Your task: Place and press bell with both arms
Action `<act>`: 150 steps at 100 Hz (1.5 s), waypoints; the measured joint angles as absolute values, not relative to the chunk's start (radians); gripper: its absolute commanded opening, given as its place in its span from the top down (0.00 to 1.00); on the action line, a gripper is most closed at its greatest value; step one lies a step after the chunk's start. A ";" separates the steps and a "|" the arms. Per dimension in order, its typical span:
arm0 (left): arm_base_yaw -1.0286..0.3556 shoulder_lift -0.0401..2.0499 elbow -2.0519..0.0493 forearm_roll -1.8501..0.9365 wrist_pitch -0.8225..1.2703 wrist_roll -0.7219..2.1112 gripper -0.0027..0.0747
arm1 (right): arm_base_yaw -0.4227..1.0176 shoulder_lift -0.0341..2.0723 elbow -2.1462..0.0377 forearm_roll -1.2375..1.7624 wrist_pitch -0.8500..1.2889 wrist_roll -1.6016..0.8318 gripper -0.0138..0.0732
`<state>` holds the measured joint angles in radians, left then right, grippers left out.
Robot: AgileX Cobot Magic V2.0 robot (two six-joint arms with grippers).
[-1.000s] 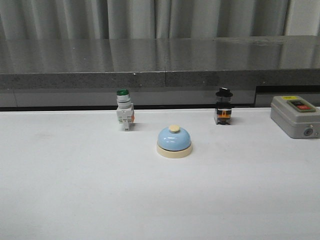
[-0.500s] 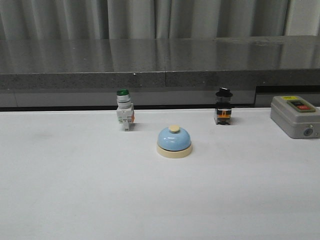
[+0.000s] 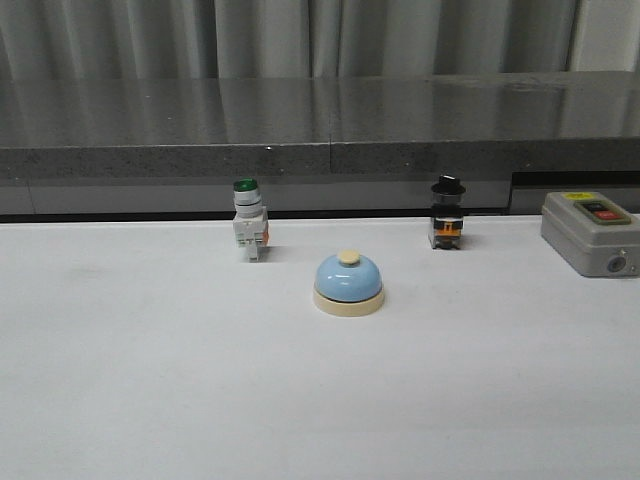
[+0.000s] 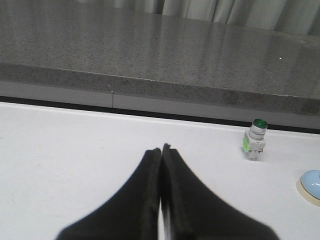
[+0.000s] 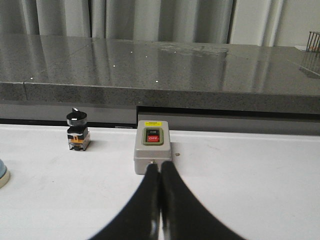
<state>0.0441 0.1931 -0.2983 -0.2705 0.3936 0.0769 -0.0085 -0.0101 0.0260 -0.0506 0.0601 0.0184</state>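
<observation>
The light-blue bell (image 3: 348, 283) with its cream base and cream button stands upright on the white table, near the middle. Its edge shows in the left wrist view (image 4: 311, 182) and in the right wrist view (image 5: 3, 175). Neither arm shows in the front view. My left gripper (image 4: 161, 149) is shut and empty over bare table, well to the left of the bell. My right gripper (image 5: 159, 165) is shut and empty, its tips in front of the grey box, to the right of the bell.
A green-capped white pushbutton (image 3: 248, 222) stands behind and left of the bell. A black-knobbed switch (image 3: 447, 214) stands behind and right. A grey box with a red button (image 3: 590, 230) sits at the far right. A dark stone ledge (image 3: 320, 140) runs along the back.
</observation>
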 measured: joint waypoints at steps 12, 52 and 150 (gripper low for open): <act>0.044 0.145 -0.231 -0.271 0.344 0.077 0.99 | -0.009 -0.010 0.026 -0.051 0.060 0.018 0.92; 0.038 0.052 -0.083 -0.049 0.150 -0.048 0.99 | -0.009 -0.010 0.026 -0.051 0.060 0.018 0.92; -0.009 -0.004 0.001 -0.053 0.058 -0.061 0.99 | -0.009 -0.010 0.026 -0.051 0.060 0.018 0.92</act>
<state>-0.0095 -0.0044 0.0013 -0.0532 0.0584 -0.0611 -0.0085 -0.0101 0.0260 -0.0506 0.0601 0.0184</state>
